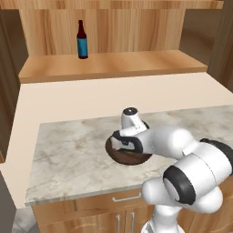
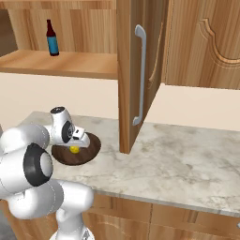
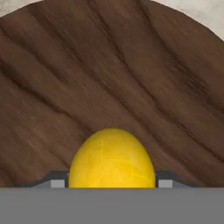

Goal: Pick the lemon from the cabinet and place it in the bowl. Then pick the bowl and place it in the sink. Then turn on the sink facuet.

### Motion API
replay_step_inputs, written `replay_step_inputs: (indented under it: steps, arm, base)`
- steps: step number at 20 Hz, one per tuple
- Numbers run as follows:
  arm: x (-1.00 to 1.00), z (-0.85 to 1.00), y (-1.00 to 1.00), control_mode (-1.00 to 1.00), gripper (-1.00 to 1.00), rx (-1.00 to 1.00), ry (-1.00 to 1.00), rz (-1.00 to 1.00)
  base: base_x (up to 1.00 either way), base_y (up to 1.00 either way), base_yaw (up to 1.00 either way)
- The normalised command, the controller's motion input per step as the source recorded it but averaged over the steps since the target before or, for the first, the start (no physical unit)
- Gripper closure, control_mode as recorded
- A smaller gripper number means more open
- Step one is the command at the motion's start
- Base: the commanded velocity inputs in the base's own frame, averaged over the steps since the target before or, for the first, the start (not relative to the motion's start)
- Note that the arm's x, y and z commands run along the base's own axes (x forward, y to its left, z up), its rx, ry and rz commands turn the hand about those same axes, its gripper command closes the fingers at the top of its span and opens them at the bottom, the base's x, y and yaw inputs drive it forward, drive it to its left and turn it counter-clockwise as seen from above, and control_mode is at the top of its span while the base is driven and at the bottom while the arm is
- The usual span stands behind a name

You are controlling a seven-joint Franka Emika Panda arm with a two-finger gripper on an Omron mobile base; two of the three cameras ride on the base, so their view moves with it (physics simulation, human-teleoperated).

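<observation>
The cabinet [image 1: 113,63] of light honey-coloured wood runs along the back wall, its flat shelf board standing above and behind the counter. In the right base view one of its doors [image 2: 136,70] stands swung out over the counter, with a long grey metal handle [image 2: 139,75] running down its face. A dark bottle with a blue label [image 1: 82,40] stands upright on the shelf board, towards its left end and close to the plank back wall.

Below it, the pale marbled stone countertop [image 1: 68,154] spreads across the middle of the scene, with brown drawer fronts under its front edge. The white arm [image 1: 191,177] reaches forward and bends down over the counter's middle.

The bowl [image 2: 89,149], wide, shallow and of dark brown streaky wood, sits flat on the countertop, roughly midway between the front and back edges and left of the open door.

The gripper [image 2: 75,145] points down into the bowl. Its jaws stand partly spread with one finger tip pressed against either side of the lemon [image 3: 112,159], so the lemon is pinched between them. The lemon, small and bright yellow, sits low inside the bowl, over the wooden floor; whether it touches the wood cannot be told.
</observation>
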Motion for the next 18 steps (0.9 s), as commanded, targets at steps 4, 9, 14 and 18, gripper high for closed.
replay_step_inputs:
  steps: [4,9,14,18]
  arm:
    - [0.15,-0.37,0.0,-1.0,1.0,0.0,0.0,0.01]
    - [0.02,-0.18,0.0,-1.0,-1.0,0.0,0.0,0.0]
    - [0.0,0.0,0.0,-1.0,-1.0,0.0,0.0,0.0]
    - [-0.05,0.29,0.0,-1.0,-1.0,0.0,-0.05,0.0]
  base:
    - [0.0,0.0,0.0]
    - [0.0,0.0,0.0]
    - [0.0,0.0,0.0]
    - [0.0,0.0,0.0]
